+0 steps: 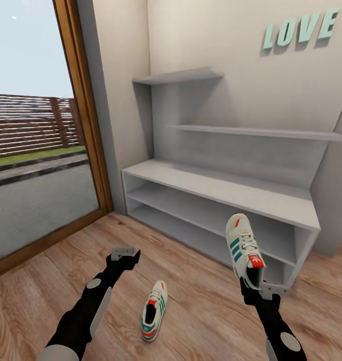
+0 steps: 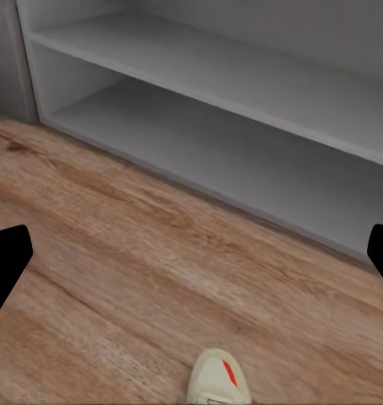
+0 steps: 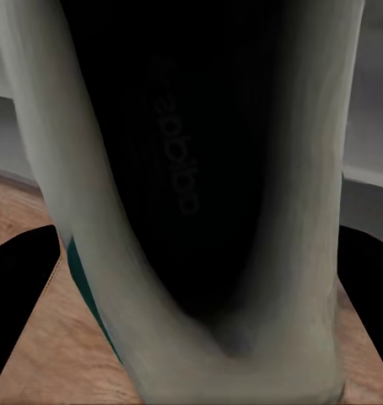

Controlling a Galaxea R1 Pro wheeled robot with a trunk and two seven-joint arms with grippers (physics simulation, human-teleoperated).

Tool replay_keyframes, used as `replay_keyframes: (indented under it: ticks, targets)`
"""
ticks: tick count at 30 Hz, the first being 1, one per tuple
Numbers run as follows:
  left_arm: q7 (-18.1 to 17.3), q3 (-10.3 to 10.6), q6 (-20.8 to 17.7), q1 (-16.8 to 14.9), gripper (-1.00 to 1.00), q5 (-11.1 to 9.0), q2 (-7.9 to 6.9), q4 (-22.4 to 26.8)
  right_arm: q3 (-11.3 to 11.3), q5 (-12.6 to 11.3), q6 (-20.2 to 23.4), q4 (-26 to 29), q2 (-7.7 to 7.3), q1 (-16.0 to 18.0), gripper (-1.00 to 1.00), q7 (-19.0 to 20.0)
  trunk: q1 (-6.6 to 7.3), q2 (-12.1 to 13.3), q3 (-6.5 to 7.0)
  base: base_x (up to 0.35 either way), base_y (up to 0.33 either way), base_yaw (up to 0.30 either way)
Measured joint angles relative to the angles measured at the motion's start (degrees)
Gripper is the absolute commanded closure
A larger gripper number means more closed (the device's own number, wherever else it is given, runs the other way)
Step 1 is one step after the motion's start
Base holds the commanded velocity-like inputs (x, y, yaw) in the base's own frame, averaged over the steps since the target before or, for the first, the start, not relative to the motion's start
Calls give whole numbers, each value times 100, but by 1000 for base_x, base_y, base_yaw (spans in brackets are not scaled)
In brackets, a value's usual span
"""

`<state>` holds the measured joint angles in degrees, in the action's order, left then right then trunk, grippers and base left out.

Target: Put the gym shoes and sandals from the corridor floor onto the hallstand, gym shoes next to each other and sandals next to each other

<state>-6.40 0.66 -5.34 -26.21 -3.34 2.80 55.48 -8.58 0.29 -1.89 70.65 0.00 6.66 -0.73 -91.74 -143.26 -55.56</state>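
Observation:
One cream-white gym shoe (image 1: pixel 243 245) with teal stripes hangs above the corridor floor (image 1: pixel 201 321), toe up, in front of the hallstand (image 1: pixel 216 188). My right gripper (image 1: pixel 257 282) is shut on its heel; up close its dark inside (image 3: pixel 191 169) sits between the black fingers (image 3: pixel 18 304). The other gym shoe (image 1: pixel 154 311) lies on the floor between my arms, and its toe (image 2: pixel 217 380) appears in the left wrist view. To that shoe's left and higher, my left gripper (image 1: pixel 125 253) is open, with its fingers (image 2: pixel 6 274) spread wide and nothing between them. The sandals are out of view.
The hallstand's long bench top sits over two open shelf tiers (image 2: pixel 242 143), with staggered wall shelves (image 1: pixel 256 131) above. A tall wood-framed glass door (image 1: pixel 86 125) stands at the left. Teal LOVE letters (image 1: pixel 300 29) hang on the wall.

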Motion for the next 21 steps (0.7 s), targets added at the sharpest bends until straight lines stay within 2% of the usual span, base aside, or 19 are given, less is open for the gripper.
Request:
replay_keyframes:
  ticks: [5, 11, 21]
  targets:
    - [0, 0, -2, -1, -100, 0, 0, 0, 0, 0, 0, 0, 0, 0, 100, -2, -1, 0, 0, 202, 220, 0]
    - [0, 0, -2, -1, -100, 0, 0, 0, 4, 16, 0, 0, 0, 0, 100, -5, -2, 0, 0, 80, 232, -19]
    - [8, 10, 8, -1, -100, 24, 0, -3, 2, 5, 6, 8, -1, -1, 100, -3, -3, 0, 0, 8, 40, -238]
